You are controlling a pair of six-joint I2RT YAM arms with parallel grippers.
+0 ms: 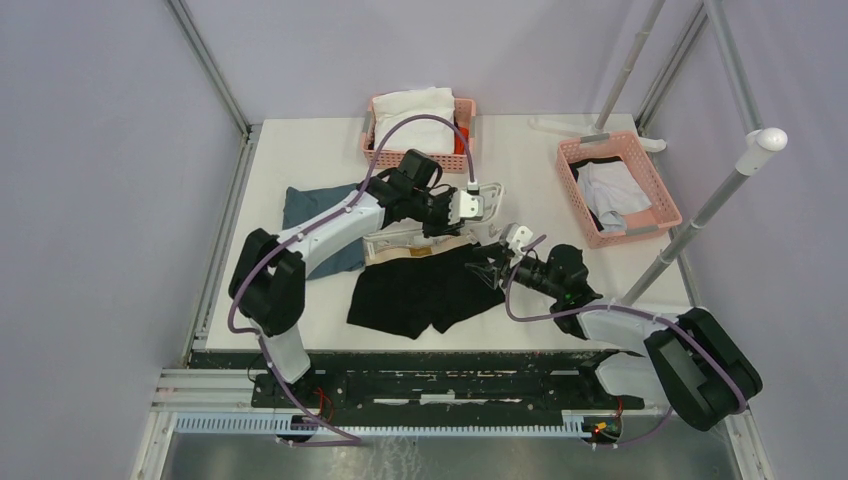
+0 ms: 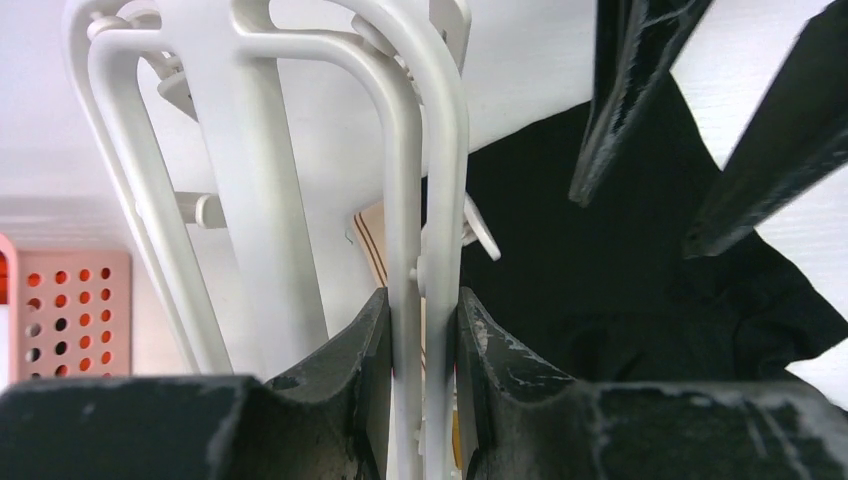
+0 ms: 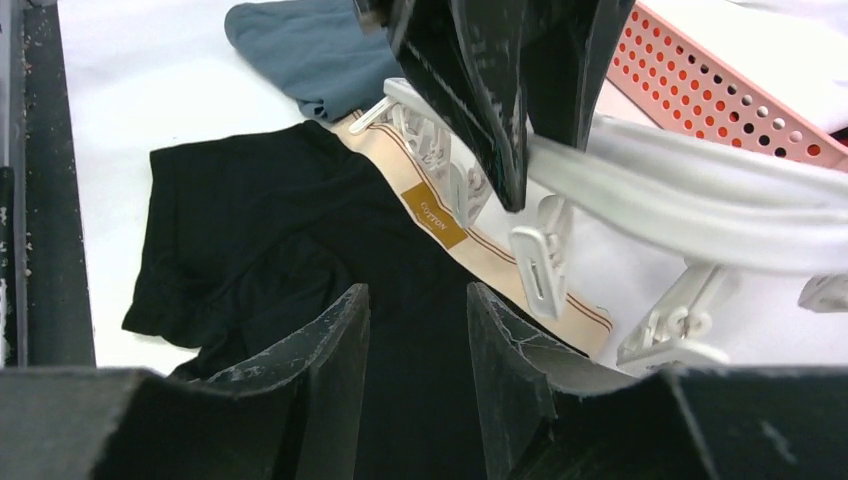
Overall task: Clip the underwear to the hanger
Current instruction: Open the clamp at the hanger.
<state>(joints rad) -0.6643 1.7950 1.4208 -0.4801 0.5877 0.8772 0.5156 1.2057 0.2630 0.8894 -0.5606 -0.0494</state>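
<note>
The black underwear (image 1: 425,292) lies flat on the white table with its beige waistband (image 1: 415,252) at the far side. The white hanger (image 1: 395,240) rests tilted over the waistband. My left gripper (image 1: 470,205) is shut on the hanger's rails (image 2: 428,250) and holds that end up. In the right wrist view the hanger (image 3: 690,205) crosses above the waistband (image 3: 470,240), with small clips (image 3: 535,265) dangling. My right gripper (image 3: 418,300) is open and empty, low over the underwear (image 3: 250,230) just right of the waistband (image 1: 495,262).
A folded blue-grey cloth (image 1: 310,205) lies left of the underwear under my left arm. One pink basket (image 1: 465,110) with white clothes stands at the back, another (image 1: 668,200) at the right. A slanted grey pole (image 1: 700,215) rises at the right edge.
</note>
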